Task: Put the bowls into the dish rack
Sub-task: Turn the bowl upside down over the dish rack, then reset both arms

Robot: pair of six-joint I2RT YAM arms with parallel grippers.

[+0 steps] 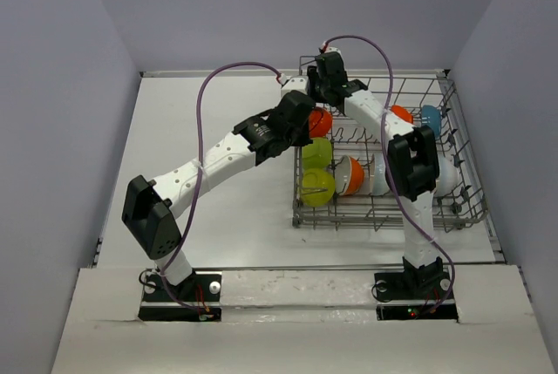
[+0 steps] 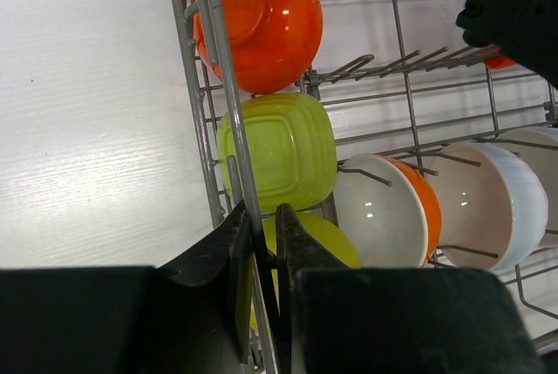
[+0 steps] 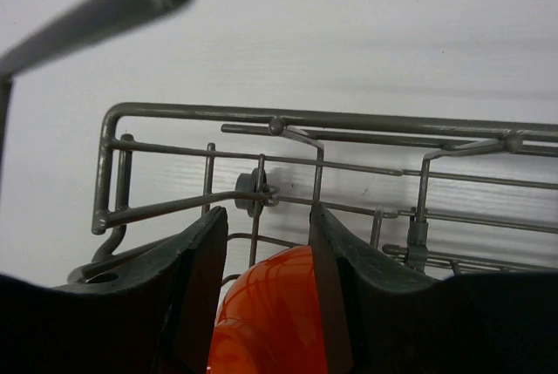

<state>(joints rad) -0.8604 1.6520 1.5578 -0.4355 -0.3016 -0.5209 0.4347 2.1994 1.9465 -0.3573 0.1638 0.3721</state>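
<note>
The left hand (image 2: pixel 261 214) reaches over the left wall of the dish rack (image 1: pixel 392 222). Its fingers (image 2: pixel 234 248) stand only a narrow gap apart. The rack's top rim runs straight through that gap, with a sliver of yellow-green beside it. Whether the fingers pinch the rim, a bowl or nothing cannot be told. Just right of them, partly hidden behind the right finger, stands a yellow-green bowl (image 2: pixel 330 236). Beyond it in the same left column come a squarish yellow-green bowl (image 2: pixel 279 152) and then an orange-red bowl (image 2: pixel 261 21) in the rack's far left corner.

The right hand (image 3: pixel 266 213) hangs over that corner with its fingers spread. The orange-red bowl sits below them, clear of both. The bowl's lower part is cut off by the frame edge.

Further right, an orange bowl with a white inside (image 2: pixel 384 208) and a white bowl (image 2: pixel 479 204) stand on edge between the tines. A blue bowl (image 1: pixel 430 119) sits near the far right. The right arm (image 1: pixel 410 165) covers part of the rack's middle.

The white counter (image 1: pixel 174 130) stretches wide to the left of the rack. On the right, the rack stands close to the counter's edge.
</note>
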